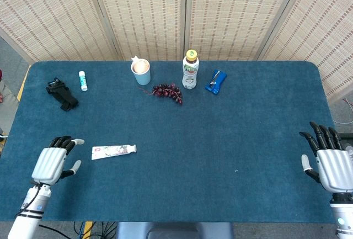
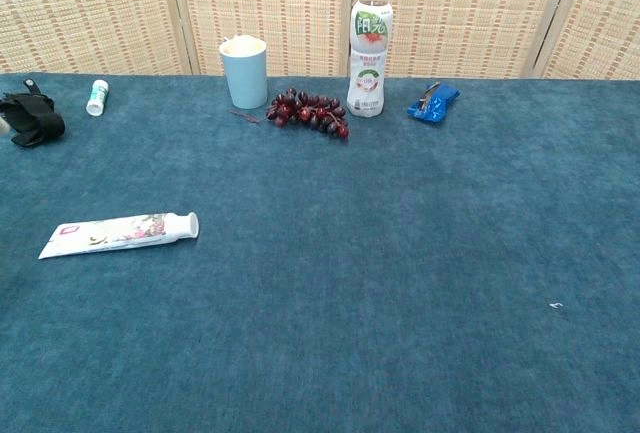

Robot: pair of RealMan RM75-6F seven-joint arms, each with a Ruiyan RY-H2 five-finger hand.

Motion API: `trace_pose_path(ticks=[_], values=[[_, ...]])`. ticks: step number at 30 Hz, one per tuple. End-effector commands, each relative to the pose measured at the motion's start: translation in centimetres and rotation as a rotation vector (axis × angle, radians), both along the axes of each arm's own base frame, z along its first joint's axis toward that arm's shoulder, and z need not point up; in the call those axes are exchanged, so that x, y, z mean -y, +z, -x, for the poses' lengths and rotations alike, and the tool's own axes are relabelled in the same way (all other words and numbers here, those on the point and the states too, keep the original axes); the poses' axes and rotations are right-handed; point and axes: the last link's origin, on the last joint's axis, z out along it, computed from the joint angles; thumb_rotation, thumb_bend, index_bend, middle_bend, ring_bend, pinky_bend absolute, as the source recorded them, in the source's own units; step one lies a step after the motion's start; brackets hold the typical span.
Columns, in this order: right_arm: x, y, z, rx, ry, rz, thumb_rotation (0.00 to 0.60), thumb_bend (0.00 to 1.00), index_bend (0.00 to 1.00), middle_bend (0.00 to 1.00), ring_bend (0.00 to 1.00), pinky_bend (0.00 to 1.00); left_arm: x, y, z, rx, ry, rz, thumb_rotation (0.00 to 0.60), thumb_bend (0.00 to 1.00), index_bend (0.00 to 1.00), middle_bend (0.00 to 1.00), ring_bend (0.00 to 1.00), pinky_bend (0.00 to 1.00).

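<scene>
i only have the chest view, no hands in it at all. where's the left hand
Observer: In the head view the left hand is over the near left part of the table, just left of the toothpaste tube, not touching it.
Operator: holding anything
Observer: No, its fingers are apart and hold nothing.
Operator: and the right one
Observer: The right hand is at the table's near right edge, fingers apart, holding nothing.

Left hand point(image 1: 51, 163) lies just left of the tube point(image 1: 113, 150); cup point(image 1: 141, 72), grapes point(image 1: 167, 91) and bottle point(image 1: 190, 70) stand far behind.
</scene>
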Motion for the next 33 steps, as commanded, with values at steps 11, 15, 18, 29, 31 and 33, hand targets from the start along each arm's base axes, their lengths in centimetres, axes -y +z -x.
trace_pose_path(ticks=[11,15,18,29,31,33], values=[[-0.3,0.4,0.7,0.005,-0.024,0.013,0.6,0.41,0.23,0.06,0.0,0.0,-6.6,-6.1,-1.3,-0.147,0.007,0.17,0.6,0.26,0.24,0.28,0.16,0.13],[-0.3,0.5,0.8,0.012,-0.024,0.01,0.6,0.41,0.23,0.06,0.0,0.0,-7.1,-7.4,-1.2,-0.126,0.059,0.189,0.58,0.26,0.25,0.27,0.16,0.13],[-0.3,0.5,0.9,0.013,-0.025,0.006,0.6,0.41,0.23,0.06,0.0,0.0,-7.2,-8.0,-1.3,-0.115,0.08,0.197,0.545,0.26,0.26,0.27,0.16,0.14],[-0.6,0.8,1.3,0.021,-0.031,0.004,0.6,0.41,0.23,0.06,0.0,0.0,-7.0,-9.9,-1.6,-0.126,0.104,0.236,0.51,0.26,0.3,0.27,0.16,0.13],[-0.6,0.8,1.3,0.022,-0.032,0.004,0.6,0.41,0.23,0.06,0.0,0.0,-6.7,-10.1,-1.7,-0.13,0.1,0.244,0.512,0.25,0.3,0.27,0.16,0.13],[-0.7,0.9,1.3,0.025,-0.033,0.002,0.6,0.41,0.23,0.06,0.0,0.0,-6.5,-10.3,-1.8,-0.128,0.095,0.25,0.503,0.26,0.31,0.27,0.16,0.13]])
